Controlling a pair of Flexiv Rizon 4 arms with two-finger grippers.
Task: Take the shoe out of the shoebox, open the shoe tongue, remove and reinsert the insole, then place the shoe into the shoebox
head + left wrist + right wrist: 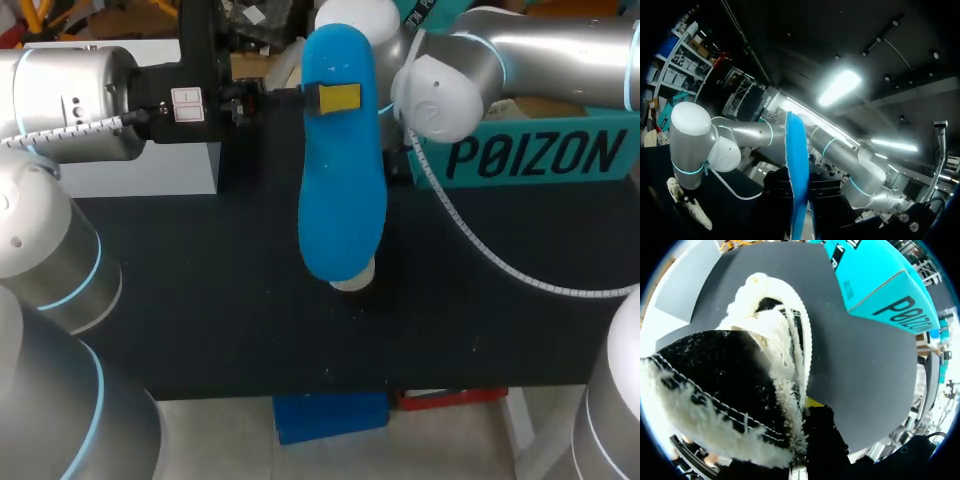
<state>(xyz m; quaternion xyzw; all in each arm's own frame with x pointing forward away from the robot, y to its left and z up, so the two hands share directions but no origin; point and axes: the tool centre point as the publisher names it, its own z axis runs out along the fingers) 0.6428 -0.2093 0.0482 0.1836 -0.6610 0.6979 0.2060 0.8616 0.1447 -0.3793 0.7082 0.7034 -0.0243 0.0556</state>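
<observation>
1. Two things of the task were found apart: the blue insole [342, 180] was held up in the air, and the shoe [765, 370] was found on the black table [200, 300], outside the teal shoebox [540, 155].
2. The left gripper [338, 97] was pressed together on the insole near its far end. In the left wrist view the insole was seen edge-on, rising out of this grasp.
3. The right gripper [811, 407] was placed at the fuzzy rim of the shoe. Whether it was closed on the shoe could not be told.
4. In the head view the long axis of the insole was laid from the far side of the table towards the near side. Only a pale tip of the shoe was shown under its near end, so the insole was judged to hang almost directly over the shoe.
5. Reinsertion was judged to be the step in hand. For it, the free end of the insole would have to be lowered into the shoe opening, with the two long axes brought into one line.
</observation>
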